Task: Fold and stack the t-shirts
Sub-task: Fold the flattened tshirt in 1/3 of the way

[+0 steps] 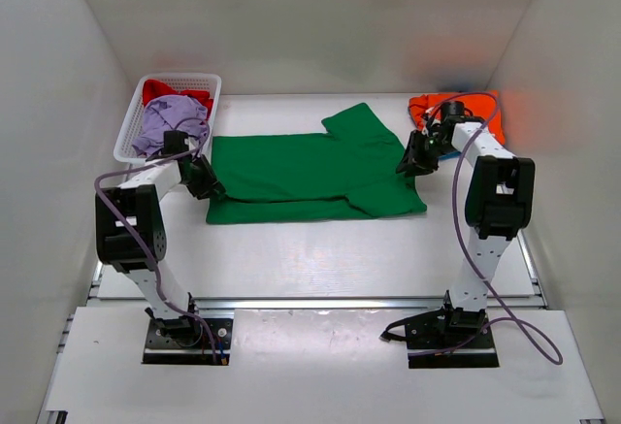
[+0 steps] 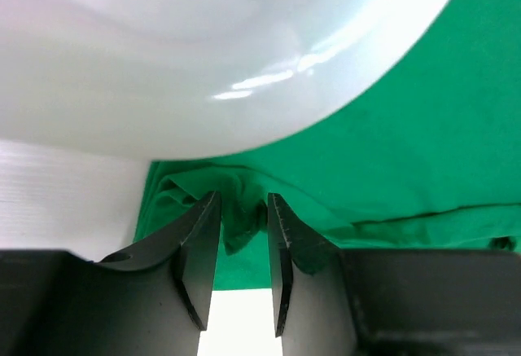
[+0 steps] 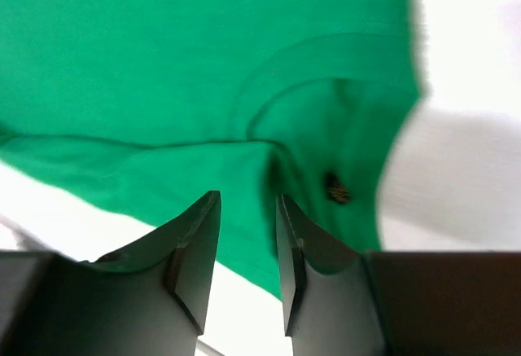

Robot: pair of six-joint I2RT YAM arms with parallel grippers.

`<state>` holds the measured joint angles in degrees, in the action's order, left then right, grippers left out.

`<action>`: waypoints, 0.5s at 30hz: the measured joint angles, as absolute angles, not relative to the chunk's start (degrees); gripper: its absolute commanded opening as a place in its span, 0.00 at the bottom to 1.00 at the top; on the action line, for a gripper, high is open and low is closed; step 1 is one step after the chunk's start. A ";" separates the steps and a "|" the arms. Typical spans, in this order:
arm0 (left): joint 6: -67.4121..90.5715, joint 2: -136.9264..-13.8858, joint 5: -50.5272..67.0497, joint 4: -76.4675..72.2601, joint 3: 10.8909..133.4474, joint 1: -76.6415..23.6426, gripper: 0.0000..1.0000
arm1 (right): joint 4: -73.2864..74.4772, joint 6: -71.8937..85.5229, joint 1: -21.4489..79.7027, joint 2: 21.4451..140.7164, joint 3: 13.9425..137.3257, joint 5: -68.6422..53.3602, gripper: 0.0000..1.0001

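Where white walls (image 1: 291, 16) box in the white table (image 1: 320, 259), the green t-shirt (image 1: 310, 177) lies spread flat mid-table. At the shirt's left edge the left gripper (image 1: 209, 189) opens its fingers over bunched cloth. At its right edge, by the collar, the right gripper (image 1: 408, 165) opens over a fold. To the right of its sleeve lies an orange t-shirt (image 1: 427, 106).

Red shirt (image 1: 160, 88): mostly buried under the lavender shirt (image 1: 170, 125), at 10 o'clock.
Collar label (image 3: 335, 190): too blurred for me to read.
Green shirt (image 3: 163, 63): my right wrist view cuts it off at 12 o'clock.
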<state>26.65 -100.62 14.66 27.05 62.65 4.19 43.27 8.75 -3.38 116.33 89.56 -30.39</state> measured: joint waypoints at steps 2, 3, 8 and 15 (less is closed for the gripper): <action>26.87 -99.72 14.63 26.72 62.59 4.60 0.41 | 43.33 8.16 -2.92 115.94 89.56 -26.92 0.32; 26.96 -98.96 14.61 26.72 62.48 4.73 0.41 | 43.31 7.79 -2.66 115.57 89.49 -25.43 0.32; 26.11 -93.43 14.37 26.92 61.45 4.21 0.44 | 42.87 6.39 -1.91 109.67 85.36 -20.95 0.38; 25.47 -86.46 13.39 25.80 51.05 3.57 0.47 | 41.82 4.16 -1.58 102.65 77.03 -18.83 0.46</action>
